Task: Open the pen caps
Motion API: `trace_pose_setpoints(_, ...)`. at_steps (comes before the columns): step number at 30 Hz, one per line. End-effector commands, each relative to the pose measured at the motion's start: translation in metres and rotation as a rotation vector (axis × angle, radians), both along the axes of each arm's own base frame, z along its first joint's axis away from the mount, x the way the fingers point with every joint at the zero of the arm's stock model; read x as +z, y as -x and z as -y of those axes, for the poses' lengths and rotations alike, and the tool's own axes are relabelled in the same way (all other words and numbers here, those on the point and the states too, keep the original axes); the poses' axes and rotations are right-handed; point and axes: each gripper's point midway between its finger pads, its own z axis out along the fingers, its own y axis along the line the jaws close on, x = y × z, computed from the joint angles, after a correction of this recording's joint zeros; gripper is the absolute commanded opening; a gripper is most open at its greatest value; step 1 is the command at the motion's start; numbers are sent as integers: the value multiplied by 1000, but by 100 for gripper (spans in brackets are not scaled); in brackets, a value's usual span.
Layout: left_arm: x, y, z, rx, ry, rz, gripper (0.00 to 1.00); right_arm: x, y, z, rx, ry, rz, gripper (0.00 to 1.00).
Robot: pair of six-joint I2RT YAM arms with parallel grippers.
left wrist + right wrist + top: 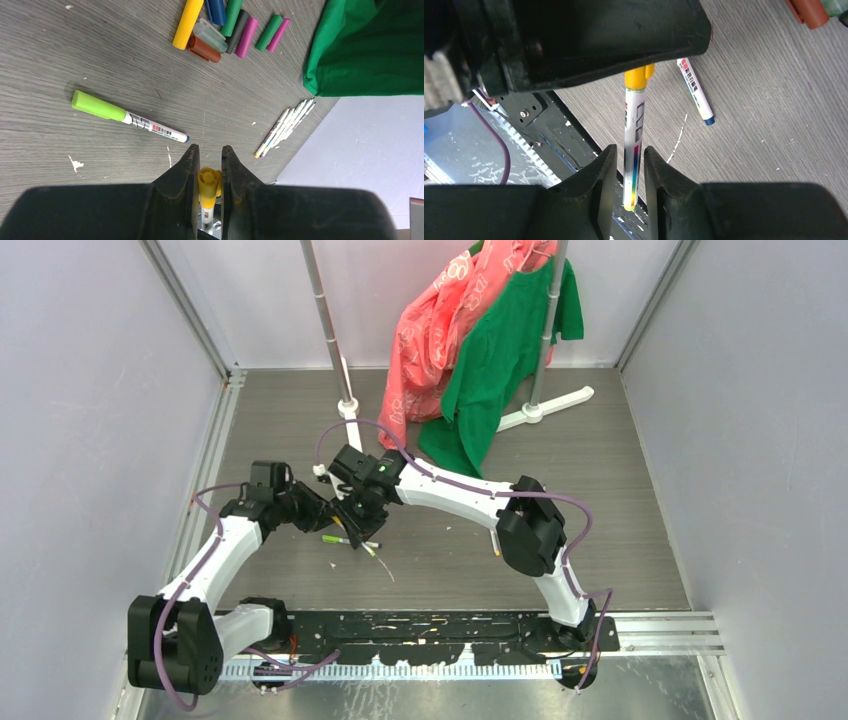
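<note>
Pen spans both hands; left hand clamps its yellow cap; right hand flanks the barrel, grip uncertain; beyond that pen, green-capped pen and loose caps lie on bench.

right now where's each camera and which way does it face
top external: above and behind, facing down at the table; left arm and right arm show.
left wrist: on the left arm, facing loose caps past the left tool.
right wrist: on the right arm, facing the left tool past the right tool.
Both wrist views share the yellow-capped pen.
</note>
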Motion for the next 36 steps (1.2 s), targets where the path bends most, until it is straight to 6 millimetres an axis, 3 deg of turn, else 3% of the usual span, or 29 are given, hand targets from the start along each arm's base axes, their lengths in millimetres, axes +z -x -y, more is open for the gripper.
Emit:
trace_pose_setpoints(1,26,-9,6,-11,51,66,0,32,-3,-13,-2,-99,45,33)
trace_pose_setpoints(9,35,-11,10,17,95,68,0,23,-6,-9,-21,-96,66,29)
trace_pose_setpoints(16,36,-14,6,68,101,66,0,24,-9,0,-51,-101,102,2)
trace_pose_setpoints(30,18,-41,1,94,63,69,0,17,11,35,-63,-81,66,1)
trace_pose_setpoints(36,22,-53,-1,76,60,91,0,16,14,51,-79,-72,89,1)
